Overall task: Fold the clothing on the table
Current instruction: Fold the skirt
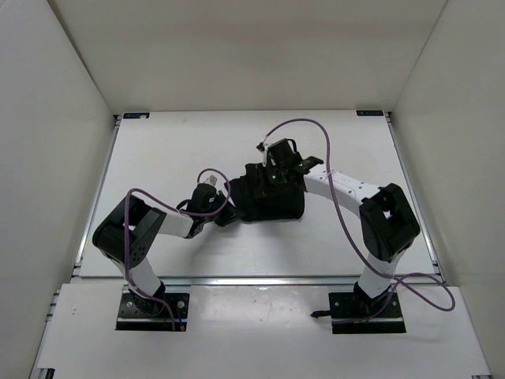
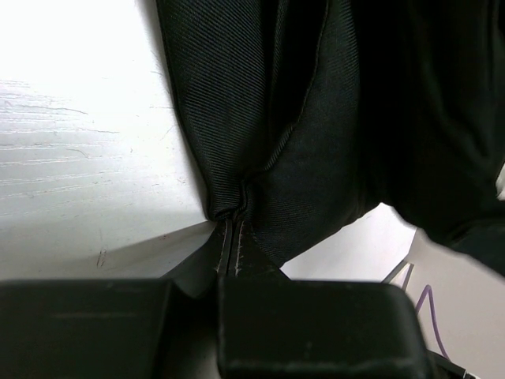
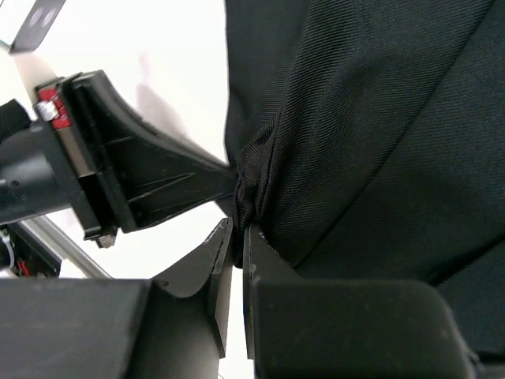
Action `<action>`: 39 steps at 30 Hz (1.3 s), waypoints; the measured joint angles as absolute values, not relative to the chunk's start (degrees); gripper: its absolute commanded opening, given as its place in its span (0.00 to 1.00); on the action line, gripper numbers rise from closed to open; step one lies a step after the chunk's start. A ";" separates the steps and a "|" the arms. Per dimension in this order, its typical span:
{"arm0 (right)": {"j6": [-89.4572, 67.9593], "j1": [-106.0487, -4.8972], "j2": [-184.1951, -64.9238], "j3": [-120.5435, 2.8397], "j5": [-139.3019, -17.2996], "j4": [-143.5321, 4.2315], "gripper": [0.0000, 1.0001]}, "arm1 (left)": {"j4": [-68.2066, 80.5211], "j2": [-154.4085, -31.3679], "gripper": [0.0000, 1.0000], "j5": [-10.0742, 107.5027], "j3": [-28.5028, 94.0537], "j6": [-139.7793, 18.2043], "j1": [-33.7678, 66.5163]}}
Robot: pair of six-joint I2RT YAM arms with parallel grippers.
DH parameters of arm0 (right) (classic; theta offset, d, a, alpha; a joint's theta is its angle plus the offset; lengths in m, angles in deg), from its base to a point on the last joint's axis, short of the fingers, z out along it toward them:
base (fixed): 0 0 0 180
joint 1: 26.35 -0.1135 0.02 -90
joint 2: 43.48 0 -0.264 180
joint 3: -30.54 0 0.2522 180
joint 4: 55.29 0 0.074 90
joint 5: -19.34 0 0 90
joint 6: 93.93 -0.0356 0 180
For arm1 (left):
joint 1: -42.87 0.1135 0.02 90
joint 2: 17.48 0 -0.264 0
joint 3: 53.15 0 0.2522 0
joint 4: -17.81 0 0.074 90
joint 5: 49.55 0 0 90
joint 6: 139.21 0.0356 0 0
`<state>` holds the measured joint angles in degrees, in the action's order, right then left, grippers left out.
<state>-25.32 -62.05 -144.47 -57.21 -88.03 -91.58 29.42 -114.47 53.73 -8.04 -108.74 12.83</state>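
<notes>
The left gripper (image 2: pixel 233 230) is clamped tight on a bunched edge of the black pleated fabric garment (image 1: pixel 272 204), low in the middle of its wrist view. The right gripper (image 3: pixel 239 237) is likewise pinched closed on a gathered fold, near the other's fingertips. The garment sits crumpled at the centre of the flat white desk (image 1: pixel 166 158).

clothing (image 2: pixel 316 118) – matt twill cloth, table (image 2: pixel 79 158) – scuffed

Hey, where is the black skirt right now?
In the top view the clothing sits bunched near the middle of the table, between the arms, left gripper and right gripper both shut on it.
</notes>
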 measured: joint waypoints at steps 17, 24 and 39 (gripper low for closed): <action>-24.27 -66.38 -148.51 -59.99 -93.23 -91.69 0.00 | 29.77 -114.10 0.00 54.30 -8.74 -108.74 13.53; -24.95 -67.38 -148.53 -57.87 -93.95 -90.18 0.00 | 29.72 -113.79 0.00 54.78 -9.09 -108.76 13.99; -25.37 -68.19 -150.44 -57.35 -95.50 -90.68 0.00 | 29.92 -113.36 0.00 55.30 -9.83 -108.80 14.51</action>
<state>-25.37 -68.19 -150.44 -57.35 -95.50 -90.68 29.92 -113.36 55.30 -9.83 -108.80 14.51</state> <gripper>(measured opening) 0.042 0.025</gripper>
